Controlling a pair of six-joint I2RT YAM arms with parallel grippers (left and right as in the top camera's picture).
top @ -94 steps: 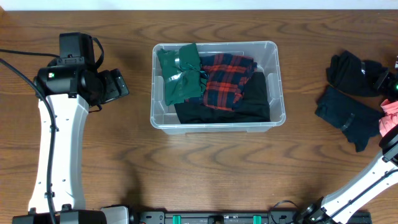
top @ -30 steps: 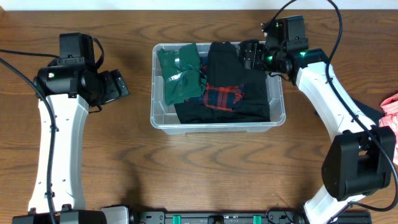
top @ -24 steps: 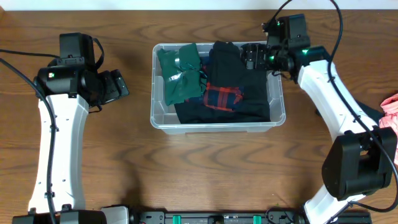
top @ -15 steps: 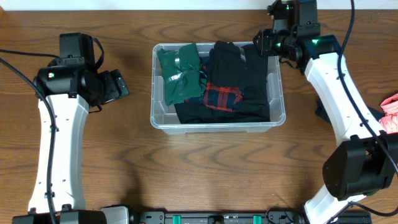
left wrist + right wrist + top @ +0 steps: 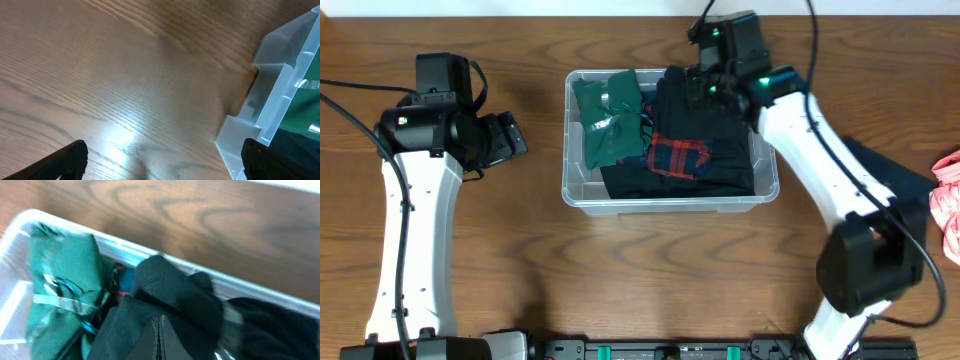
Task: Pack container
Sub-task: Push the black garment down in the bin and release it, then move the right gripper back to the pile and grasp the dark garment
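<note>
Surface [image 5: 650, 270]: brown wood grain, filling the whole overhead frame.

My arms: the left arm [image 5: 415, 230] ran up the left side of the frame. The right arm [image 5: 810, 150] reached from lower right up to upper centre.

Container [image 5: 665, 205]: clear tub, sat on the surface just above frame centre, between my two arms. In the left wrist view its corner [image 5: 280, 100] filled the right edge. In the right wrist view its rim [image 5: 20, 222] crossed the upper left.

Black garment [image 5: 720, 130]: largest item in the tub, covering its right half and draped up to the far rim. It was blurred in the right wrist view [image 5: 175, 295].

Green garment [image 5: 610, 125]: bunched in the tub's left part, also seen from the right wrist [image 5: 65, 280].

Plaid cloth [image 5: 680, 158]: a red and blue patch showing at the tub's middle, partly under the black.

Dark cloth [image 5: 895, 185]: lay flat on the surface right of the tub, partly hidden by my right arm.

Pink cloth [image 5: 948, 200]: lay at the right edge, cut off by the frame.

Left claw [image 5: 167, 162]: fingers spread wide, empty, over bare wood left of the tub and apart from it.

Right claw [image 5: 159, 332]: fingers pressed together, over the black garment at the tub's far rim [image 5: 695, 88].
</note>
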